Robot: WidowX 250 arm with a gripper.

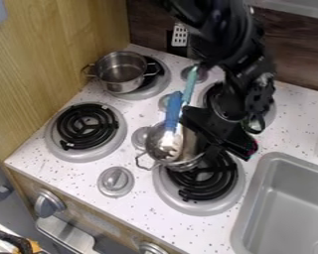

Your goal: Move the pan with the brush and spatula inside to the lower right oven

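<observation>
Final placement, apparently: silver metal two-handled pan (152,143), containing blue-handled (173,110) and teal-handled (190,85) utensils, overlaps lower-right black coil burner (208,187). Black robot gripper (220,141) beside pan; grip indeterminable. Next: centring, then release.

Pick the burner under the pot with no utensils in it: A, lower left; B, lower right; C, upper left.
C: that pot sits on the upper left burner, while the pan with the blue-handled utensil is at the lower right burner.

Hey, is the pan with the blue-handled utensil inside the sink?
No, the pan is over the stove, left of the sink.
</observation>
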